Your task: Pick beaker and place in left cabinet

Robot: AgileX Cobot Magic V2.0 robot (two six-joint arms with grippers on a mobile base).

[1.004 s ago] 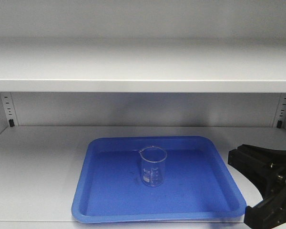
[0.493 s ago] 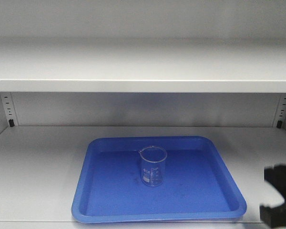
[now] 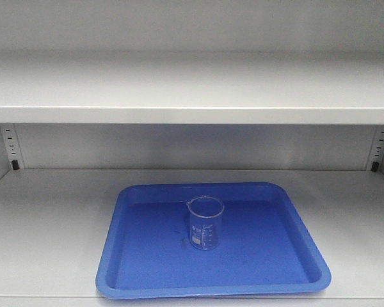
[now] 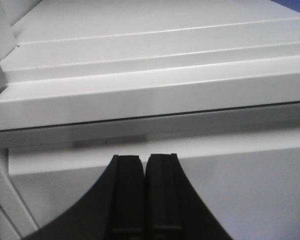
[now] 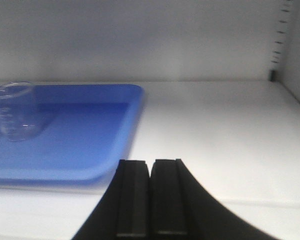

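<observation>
Our right gripper [image 5: 150,200] sits low at the front of the shelf, pointing straight into the left cabinet [image 3: 192,89]. Its two black fingers [image 5: 132,197] are pressed together with only a thin line between them, and they hold nothing. From the right wrist view, the blue tray [image 5: 65,130] lies ahead and to the left of the fingers, not touching them. The grey shelf floor [image 5: 215,140] runs on to the back wall.

Our left gripper [image 4: 146,197] is lower down, outside the cabinet. It looks slightly down at the front edge of a grey shelf [image 4: 150,95] from above. Its fingers [image 4: 127,195] are also squeezed tight together and hold nothing.

The beaker [image 3: 206,222] stands upright near the middle of the blue tray [image 3: 147,281], on the lower shelf of the cabinet. It is clear glass with small white marks on its side, and its little spout points to the left. In the right wrist view we see the beaker [image 5: 14,110] blurry at the far left side of the tray. Nothing touches it.

A second ago our black right gripper showed at the right edge of the front view, beside the tray. Half a second ago only a small bit of it was left in the corner. Now it is gone from that view. The beaker and tray have not moved.
</observation>
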